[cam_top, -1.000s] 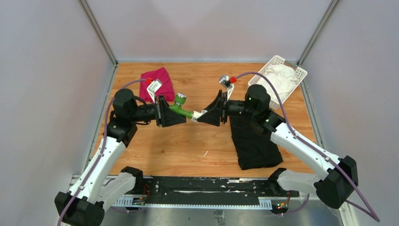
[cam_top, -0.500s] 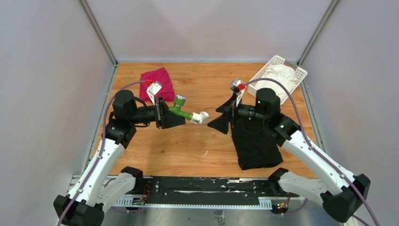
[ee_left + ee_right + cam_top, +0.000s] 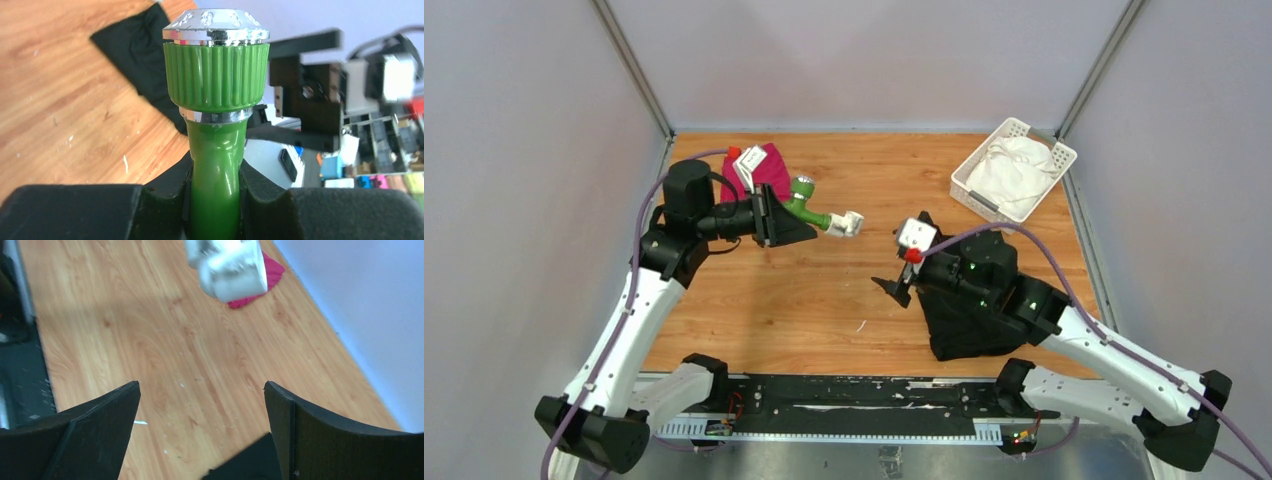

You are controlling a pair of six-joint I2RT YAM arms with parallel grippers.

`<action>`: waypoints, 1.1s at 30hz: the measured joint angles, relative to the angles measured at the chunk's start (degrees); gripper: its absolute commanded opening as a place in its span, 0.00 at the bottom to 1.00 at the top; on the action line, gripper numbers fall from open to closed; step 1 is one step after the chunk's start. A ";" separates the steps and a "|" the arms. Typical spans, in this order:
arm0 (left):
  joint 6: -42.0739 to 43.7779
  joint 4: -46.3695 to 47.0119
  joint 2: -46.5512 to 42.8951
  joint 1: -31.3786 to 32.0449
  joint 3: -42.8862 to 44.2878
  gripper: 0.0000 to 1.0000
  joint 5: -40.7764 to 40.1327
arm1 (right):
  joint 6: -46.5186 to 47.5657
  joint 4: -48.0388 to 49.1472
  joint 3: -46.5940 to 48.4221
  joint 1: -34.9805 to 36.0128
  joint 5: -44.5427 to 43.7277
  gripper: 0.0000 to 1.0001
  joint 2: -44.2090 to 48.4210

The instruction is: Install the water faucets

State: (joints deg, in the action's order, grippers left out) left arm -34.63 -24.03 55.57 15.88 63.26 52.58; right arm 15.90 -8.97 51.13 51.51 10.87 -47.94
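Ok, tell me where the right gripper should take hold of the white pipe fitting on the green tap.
Probably across the free outer end of the white pipe fitting, coming in from the robot's right. It sticks out sideways from the end of the green tap, whose body is clamped in the left gripper. That leaves only the far end exposed, and it faces the open right gripper.

- The left arm (image 3: 636, 312) rises along the left side of the overhead view, with its wrist level and pointing right.
- The left gripper (image 3: 802, 224) is clamped tight around the green tap (image 3: 808, 212).
- The right arm (image 3: 1114, 350) reaches in from the lower right, its forearm low and its wrist turned left.
- The right gripper (image 3: 201, 387) has its jaws spread wide apart.
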 measured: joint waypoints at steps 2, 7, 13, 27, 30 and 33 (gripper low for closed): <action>-0.42 -1.73 1.86 0.00 -0.76 0.00 -1.18 | 5.05 1.09 -1.38 4.68 -6.73 0.99 0.13; -2.05 -4.37 2.49 0.00 -2.32 0.00 -2.47 | 21.40 10.36 -7.56 16.06 -25.05 0.99 -0.22; -2.69 -4.79 2.51 0.00 -2.32 0.00 -2.43 | 38.21 24.55 -9.51 22.58 -37.81 0.99 -7.89; -5.68 -2.84 1.68 0.00 -6.49 0.00 -1.90 | 69.33 58.05 -15.37 29.99 -48.48 0.96 -25.55; -6.08 -2.23 1.68 0.00 -6.49 0.00 -1.38 | 75.91 67.21 -16.31 30.01 -50.56 0.96 -31.63; -6.21 -1.75 1.68 0.00 -6.49 0.00 -1.07 | 81.96 78.88 -16.17 30.01 -52.43 0.96 -38.23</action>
State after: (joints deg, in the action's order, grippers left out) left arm -40.84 -25.78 57.25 15.88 56.77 51.51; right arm 97.86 69.91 34.96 81.52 -41.56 -86.17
